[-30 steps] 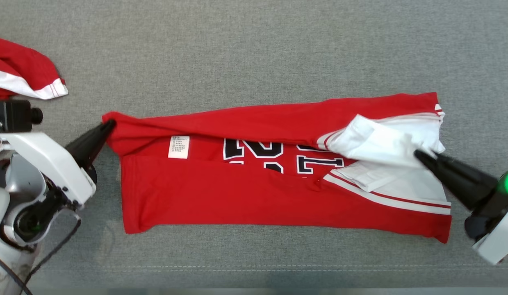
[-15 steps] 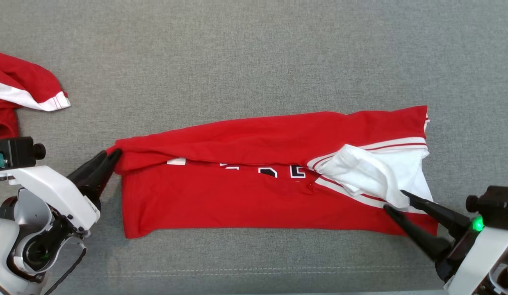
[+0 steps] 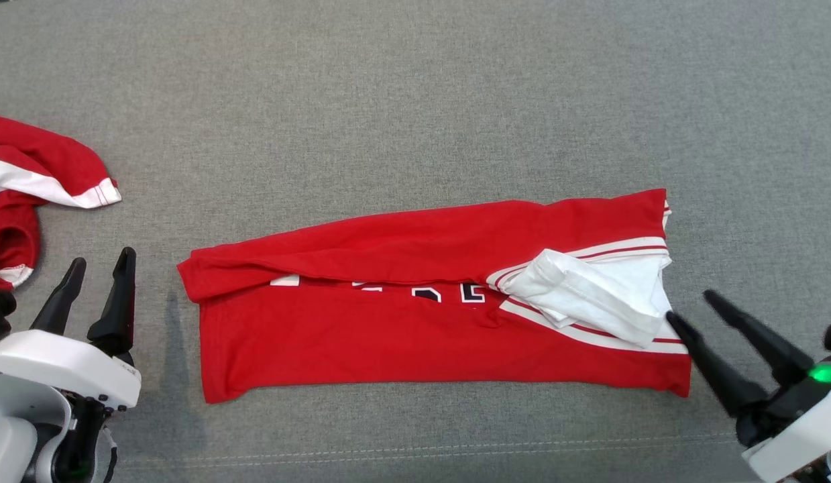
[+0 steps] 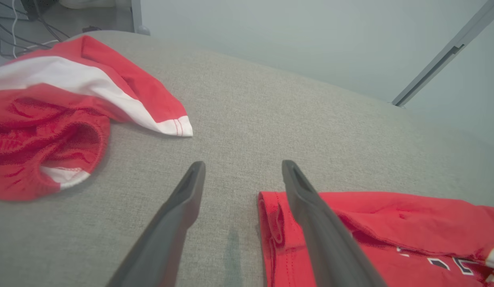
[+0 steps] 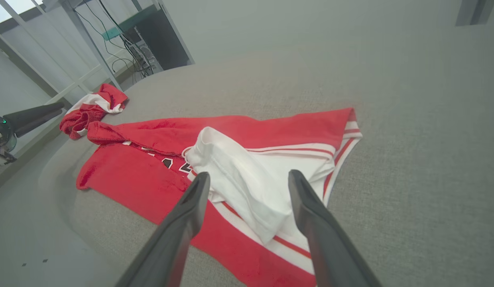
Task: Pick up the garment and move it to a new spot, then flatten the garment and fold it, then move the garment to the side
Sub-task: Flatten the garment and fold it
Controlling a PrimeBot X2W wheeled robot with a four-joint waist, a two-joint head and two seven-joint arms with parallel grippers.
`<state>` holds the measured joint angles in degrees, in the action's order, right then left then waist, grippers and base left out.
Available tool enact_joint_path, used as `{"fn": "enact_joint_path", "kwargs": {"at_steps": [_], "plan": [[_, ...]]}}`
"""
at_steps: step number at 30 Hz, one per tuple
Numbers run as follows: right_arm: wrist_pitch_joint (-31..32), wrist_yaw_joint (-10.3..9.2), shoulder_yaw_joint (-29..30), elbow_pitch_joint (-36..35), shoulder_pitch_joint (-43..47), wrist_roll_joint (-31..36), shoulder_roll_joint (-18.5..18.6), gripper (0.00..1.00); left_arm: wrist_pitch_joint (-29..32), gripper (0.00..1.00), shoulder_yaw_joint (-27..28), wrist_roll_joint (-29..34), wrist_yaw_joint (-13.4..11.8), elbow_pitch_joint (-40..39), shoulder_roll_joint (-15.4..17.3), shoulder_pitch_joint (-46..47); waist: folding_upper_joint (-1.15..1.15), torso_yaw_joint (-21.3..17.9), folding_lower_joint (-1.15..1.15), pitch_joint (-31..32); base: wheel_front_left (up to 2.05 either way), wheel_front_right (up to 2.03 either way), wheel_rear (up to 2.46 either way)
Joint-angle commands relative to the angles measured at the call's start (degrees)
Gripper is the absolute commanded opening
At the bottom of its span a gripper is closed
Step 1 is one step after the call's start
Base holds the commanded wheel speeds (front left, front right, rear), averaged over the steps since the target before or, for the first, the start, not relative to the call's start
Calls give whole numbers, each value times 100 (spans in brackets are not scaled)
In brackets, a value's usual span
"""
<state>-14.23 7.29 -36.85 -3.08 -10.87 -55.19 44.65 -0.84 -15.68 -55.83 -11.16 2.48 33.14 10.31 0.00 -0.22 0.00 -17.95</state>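
Note:
The garment [image 3: 402,335], a red jersey with white sleeves and dark numerals, lies on the grey cloth surface, folded lengthwise into a long strip. Its top flap covers most of the numerals, and a white sleeve [image 3: 589,288] lies bunched at its right end. My left gripper [image 3: 101,260] stands open just left of the garment's left end, apart from it. In the left wrist view the left gripper [image 4: 243,163] holds nothing, with the garment's edge [image 4: 270,215] beside its right finger. My right gripper [image 3: 689,305] is open at the right end, and in the right wrist view the right gripper [image 5: 248,174] frames the sleeve [image 5: 231,167].
A second red and white garment [image 3: 26,181] lies crumpled at the far left edge, close to my left arm; this second garment [image 4: 51,115] also appears in the left wrist view. The grey surface [image 3: 415,100] stretches wide behind the jersey, and a seam [image 3: 415,446] runs along its front.
Both grippers let go of the garment, opened and drew back from its ends. The lifted top flap now lies over the lower half. The head camera shifted too.

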Motion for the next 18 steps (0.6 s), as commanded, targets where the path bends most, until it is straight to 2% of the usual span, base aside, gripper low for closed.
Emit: {"fn": "enact_joint_path", "kwargs": {"at_steps": [1,4,8,14,18], "plan": [[-76,20,462,44,296,165,39,100,-240,100,259,269,-223,-278,204,10,0,-1,0,80,0,0,0],[-76,20,1178,383,510,516,-355,100,-631,100,200,690,-586,-606,103,-117,0,30,0,193,0,0,0],[-70,20,1684,741,511,1043,-868,100,-944,100,-19,1180,-932,-975,-49,-204,0,82,0,344,0,0,0],[81,20,2283,1302,285,1902,-1546,100,-1102,100,-350,1657,-1223,-1191,-210,-328,0,163,0,575,0,0,0],[123,20,2543,1558,264,2296,-1863,100,-1204,100,-448,1835,-1319,-1208,-294,-466,0,246,0,751,0,0,0]]}}
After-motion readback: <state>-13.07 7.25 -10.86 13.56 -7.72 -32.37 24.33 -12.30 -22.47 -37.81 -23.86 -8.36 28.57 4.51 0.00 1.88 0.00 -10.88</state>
